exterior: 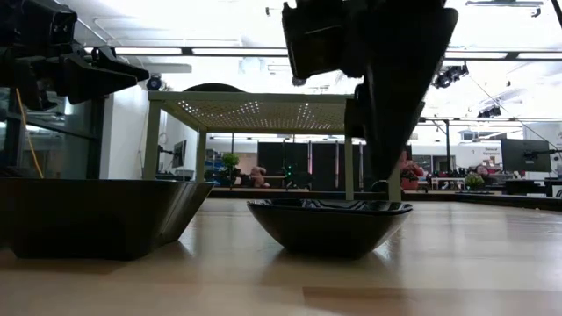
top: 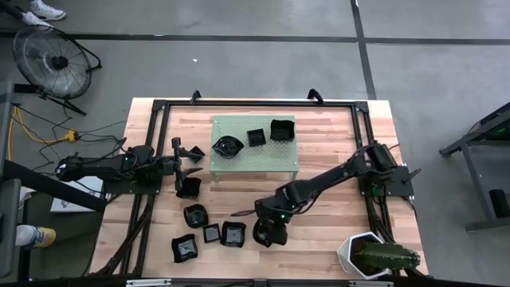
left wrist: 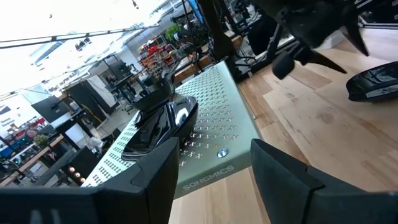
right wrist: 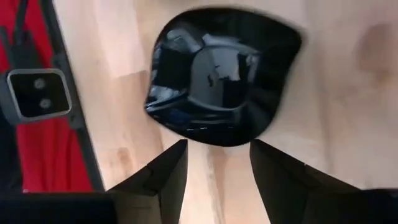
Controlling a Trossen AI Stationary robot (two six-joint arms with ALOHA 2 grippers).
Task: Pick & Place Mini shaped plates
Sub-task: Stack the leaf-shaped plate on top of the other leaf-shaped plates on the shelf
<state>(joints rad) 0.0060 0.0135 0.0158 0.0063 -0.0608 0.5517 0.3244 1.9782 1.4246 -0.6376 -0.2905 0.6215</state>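
Observation:
Several small glossy black dishes lie on the wooden table near its near edge (top: 211, 233). Three more sit on top of a pale green perforated stand (top: 253, 159). My right gripper (top: 269, 227) hangs open over a rounded dish (top: 263, 235), pointing down. In the right wrist view the dish (right wrist: 224, 74) lies just beyond the spread fingertips (right wrist: 214, 149). In the low view that dish (exterior: 329, 224) rests on its base. My left gripper (top: 191, 155) is open and raised beside the stand's left end. Its wrist view faces a dish on the stand (left wrist: 161, 124). My right gripper comes at the rounded dish from above, pointing down, over its rim (right wrist: 214, 142). In the low view one finger (exterior: 386, 149) reaches down to the rim (exterior: 386, 204). I cannot tell whether it touches. The dish sits flat on the table.
A white hexagonal pot with a cactus (top: 366, 253) stands at the near right corner. Another dish (top: 188, 187) lies below my left gripper. A black metal frame (top: 159, 108) borders the tabletop. Bare wood lies between the stand and the right arm's base (top: 335, 143).

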